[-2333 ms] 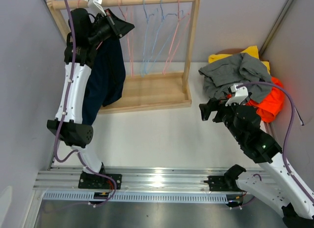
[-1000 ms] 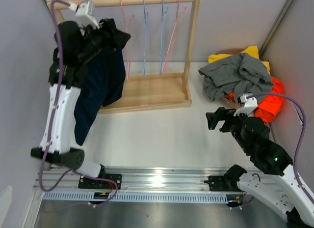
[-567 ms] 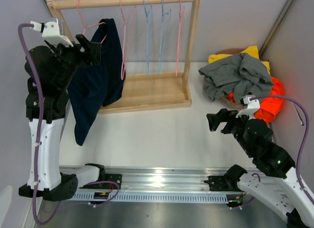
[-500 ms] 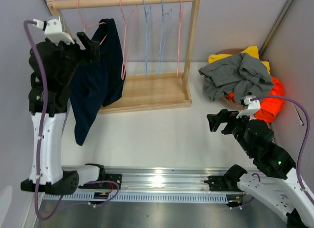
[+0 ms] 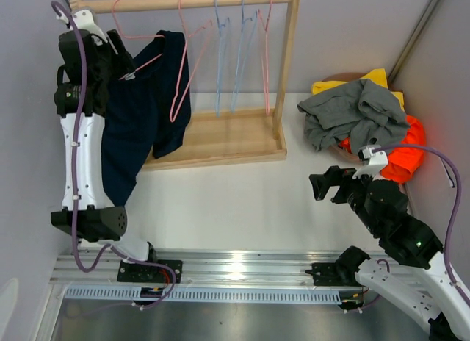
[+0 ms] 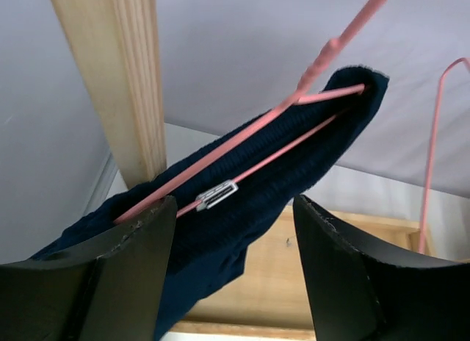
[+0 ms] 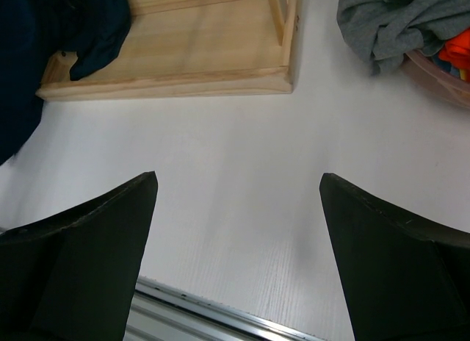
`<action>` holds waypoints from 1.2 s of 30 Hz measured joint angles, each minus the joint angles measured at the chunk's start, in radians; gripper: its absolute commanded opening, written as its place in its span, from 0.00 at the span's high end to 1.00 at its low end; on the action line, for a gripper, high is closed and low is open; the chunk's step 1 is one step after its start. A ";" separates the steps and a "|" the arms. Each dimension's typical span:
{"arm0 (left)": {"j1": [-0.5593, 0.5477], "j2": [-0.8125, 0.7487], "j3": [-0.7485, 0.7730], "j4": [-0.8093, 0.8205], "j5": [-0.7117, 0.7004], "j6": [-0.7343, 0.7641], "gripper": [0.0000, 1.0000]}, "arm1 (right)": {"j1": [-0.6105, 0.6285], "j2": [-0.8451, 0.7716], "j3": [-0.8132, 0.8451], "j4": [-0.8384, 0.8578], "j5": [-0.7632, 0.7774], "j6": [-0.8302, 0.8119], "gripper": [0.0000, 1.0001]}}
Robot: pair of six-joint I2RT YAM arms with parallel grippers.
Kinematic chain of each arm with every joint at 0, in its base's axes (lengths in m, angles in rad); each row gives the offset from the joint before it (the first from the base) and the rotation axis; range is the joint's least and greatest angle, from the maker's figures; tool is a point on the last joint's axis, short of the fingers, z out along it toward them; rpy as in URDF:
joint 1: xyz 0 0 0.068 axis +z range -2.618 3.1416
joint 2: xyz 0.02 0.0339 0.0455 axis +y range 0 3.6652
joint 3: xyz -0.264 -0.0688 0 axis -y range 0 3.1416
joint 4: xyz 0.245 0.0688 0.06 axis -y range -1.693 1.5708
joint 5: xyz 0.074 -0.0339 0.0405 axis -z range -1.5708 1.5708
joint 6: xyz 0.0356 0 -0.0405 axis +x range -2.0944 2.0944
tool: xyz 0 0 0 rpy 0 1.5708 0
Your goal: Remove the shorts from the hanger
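Note:
Navy shorts point(image 5: 143, 109) hang by the waistband from a pink hanger point(image 5: 139, 38) at the left end of the wooden rack point(image 5: 286, 69). In the left wrist view the waistband point(image 6: 294, 157) lies over the pink hanger wire point(image 6: 308, 80), with a small metal clip point(image 6: 217, 195) on the lower wire. My left gripper point(image 5: 120, 53) is raised beside it and stands open point(image 6: 233, 209); the cloth reaches in between the jaws near the left finger point(image 6: 125, 282). My right gripper point(image 5: 324, 187) is open over bare table point(image 7: 239, 178). Grey shorts point(image 5: 352, 109), yellow shorts point(image 5: 376, 78) and orange shorts point(image 5: 407, 153) lie piled at the right.
Empty pink and blue hangers point(image 5: 239, 54) hang along the rail and slant sideways. The rack's wooden base point(image 5: 220, 139) sits at the back, also in the right wrist view point(image 7: 183, 54). Walls close in on the left and right. A metal rail point(image 5: 235, 271) runs along the near edge.
My left gripper came off the waistband, swung out to the left, then came down beside the hanger. The hangers have swung. The right arm has barely moved.

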 measured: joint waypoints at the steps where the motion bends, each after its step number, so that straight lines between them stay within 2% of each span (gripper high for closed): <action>1: 0.004 0.017 0.026 -0.008 0.004 -0.004 0.30 | 0.000 0.000 -0.003 0.001 0.000 0.000 0.00; 8: 0.006 0.048 0.122 -0.029 0.098 -0.022 0.29 | 0.000 0.000 -0.042 0.005 -0.001 0.000 0.00; 16: 0.032 0.039 0.193 -0.026 0.131 -0.026 0.29 | 0.000 0.029 -0.058 0.017 -0.026 0.000 0.01; 22: 0.085 0.045 0.171 -0.025 0.151 -0.034 0.30 | 0.000 0.084 -0.049 0.011 -0.033 -0.009 0.01; 32: 0.085 0.092 0.088 -0.020 0.225 -0.044 0.31 | 0.002 0.076 -0.049 0.013 -0.034 -0.007 0.00; 35: 0.085 0.092 0.056 -0.017 0.238 -0.048 0.38 | 0.002 0.071 -0.049 0.012 -0.033 -0.007 0.00; 36: 0.085 0.092 0.048 -0.017 0.245 -0.051 0.48 | 0.002 0.068 -0.049 0.012 -0.033 -0.007 0.01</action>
